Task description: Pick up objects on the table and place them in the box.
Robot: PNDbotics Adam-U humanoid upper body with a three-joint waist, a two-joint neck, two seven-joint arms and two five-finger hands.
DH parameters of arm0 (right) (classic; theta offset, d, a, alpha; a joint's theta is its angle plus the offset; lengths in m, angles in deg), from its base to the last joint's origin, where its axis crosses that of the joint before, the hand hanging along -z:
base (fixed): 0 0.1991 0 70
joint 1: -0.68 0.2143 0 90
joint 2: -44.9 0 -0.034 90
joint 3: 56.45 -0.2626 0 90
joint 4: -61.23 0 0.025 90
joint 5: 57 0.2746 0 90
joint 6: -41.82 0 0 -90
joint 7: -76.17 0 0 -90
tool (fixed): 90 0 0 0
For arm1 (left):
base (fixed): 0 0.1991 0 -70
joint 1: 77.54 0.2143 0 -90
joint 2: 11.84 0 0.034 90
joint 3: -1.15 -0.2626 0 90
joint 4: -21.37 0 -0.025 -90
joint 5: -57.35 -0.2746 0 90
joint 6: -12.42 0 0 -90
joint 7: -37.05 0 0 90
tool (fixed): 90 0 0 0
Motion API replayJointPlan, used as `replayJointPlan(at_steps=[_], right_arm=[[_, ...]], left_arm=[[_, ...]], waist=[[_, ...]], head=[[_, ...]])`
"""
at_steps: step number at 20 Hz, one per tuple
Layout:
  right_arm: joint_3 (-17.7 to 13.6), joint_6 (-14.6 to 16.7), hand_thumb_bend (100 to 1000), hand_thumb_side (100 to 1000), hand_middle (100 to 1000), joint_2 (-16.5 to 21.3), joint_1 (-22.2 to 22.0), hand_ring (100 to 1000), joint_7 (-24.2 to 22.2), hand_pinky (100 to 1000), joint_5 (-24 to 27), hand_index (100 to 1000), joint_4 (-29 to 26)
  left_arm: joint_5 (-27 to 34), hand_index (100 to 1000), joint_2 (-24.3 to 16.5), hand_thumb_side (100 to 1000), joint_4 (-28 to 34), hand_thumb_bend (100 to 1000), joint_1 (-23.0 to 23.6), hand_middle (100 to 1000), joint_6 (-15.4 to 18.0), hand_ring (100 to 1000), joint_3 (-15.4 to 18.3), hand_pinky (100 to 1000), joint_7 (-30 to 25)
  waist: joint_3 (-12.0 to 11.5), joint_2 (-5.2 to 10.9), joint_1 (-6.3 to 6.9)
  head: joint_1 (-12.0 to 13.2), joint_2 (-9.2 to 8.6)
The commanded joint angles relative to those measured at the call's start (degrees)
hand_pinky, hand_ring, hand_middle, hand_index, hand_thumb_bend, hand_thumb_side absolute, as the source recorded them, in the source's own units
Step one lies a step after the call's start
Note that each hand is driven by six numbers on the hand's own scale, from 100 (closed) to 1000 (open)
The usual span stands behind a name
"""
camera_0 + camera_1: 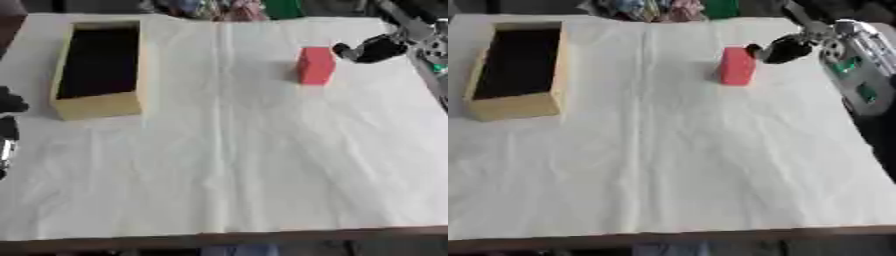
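Spread wide under everything, a surface (262, 165) draped in pale, creased cloth, with a brown edge showing along the near side. Far left on it, a tan box (96, 106), open at the top, dark inside, apparently empty, long axis running near to far. Far right of centre, well apart from the box, a red block (315, 65), standing upright on the cloth, taller than wide, plain-faced with squared edges and a darker left side; likely rigid and easy to pinch across its narrow width. Just beside the block's upper right corner, the right robot hand (785, 49), dark, reaching in from the far right on a silver forearm; fingers bunched toward the block, but whether curled or straight cannot be told, nor whether touching or a hair apart. From that robot hand, the block lying to the left and slightly nearer, upright axis pointing up off the surface. Clearly the closer arm for this pick. At the left edge near the middle, the left robot hand (9, 117), only a dark sliver in the left eye view, fingers impossible to judge, far from the block though close to the box. Judged stage: approach to the grasp, block not yet lifted, box still waiting for it.
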State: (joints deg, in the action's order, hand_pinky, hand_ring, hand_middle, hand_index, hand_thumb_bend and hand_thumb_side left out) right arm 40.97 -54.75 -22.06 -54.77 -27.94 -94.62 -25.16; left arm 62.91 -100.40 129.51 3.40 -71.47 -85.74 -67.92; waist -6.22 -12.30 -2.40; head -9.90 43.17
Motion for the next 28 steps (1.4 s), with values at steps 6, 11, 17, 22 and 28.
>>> replayJointPlan(at_steps=[6, 11, 17, 22, 28], right_arm=[[-0.6, -0.22, 453, 182, 898, 0.04, 3.39, 1000, -2.06, 817, 0.91, 957, 6.31], [-0.16, -0.36, 462, 209, 901, -0.52, 4.6, 1000, -5.39, 824, 1.49, 959, 9.01], [-0.22, -1.17, 472, 236, 902, -1.17, 5.91, 1000, -9.96, 828, 1.83, 962, 11.68], [-0.13, -1.54, 479, 255, 903, -1.76, 6.97, 1000, -12.29, 831, 1.64, 963, 13.67], [0.46, -1.65, 485, 273, 903, -2.73, 8.45, 1000, -15.21, 834, 1.03, 963, 15.99]], left_arm=[[0.2, 804, -0.36, 158, 0.87, 100, -0.55, 681, 0.07, 750, 0.25, 1000, -0.11], [0.24, 804, -0.38, 158, 0.86, 100, -0.6, 681, 0.09, 751, 0.2, 1000, -0.15], [0.23, 804, -0.39, 157, 0.84, 100, -0.62, 681, 0.1, 752, 0.19, 1000, -0.18], [0.24, 804, -0.4, 158, 0.82, 100, -0.66, 681, 0.1, 753, 0.15, 1000, -0.22], [0.22, 804, -0.38, 157, 0.86, 100, -0.73, 682, 0.11, 755, 0.1, 1000, -0.3]], waist=[[-0.06, 1.01, 0.25], [-0.12, 1.06, 0.26], [-0.2, 1.08, 0.3], [-0.26, 1.06, 0.29], [-0.44, 0.92, 0.31]], head=[[-0.67, -0.55], [-0.85, -0.74], [-1.11, -0.77], [-1.21, -0.86], [-1.37, -0.99]])
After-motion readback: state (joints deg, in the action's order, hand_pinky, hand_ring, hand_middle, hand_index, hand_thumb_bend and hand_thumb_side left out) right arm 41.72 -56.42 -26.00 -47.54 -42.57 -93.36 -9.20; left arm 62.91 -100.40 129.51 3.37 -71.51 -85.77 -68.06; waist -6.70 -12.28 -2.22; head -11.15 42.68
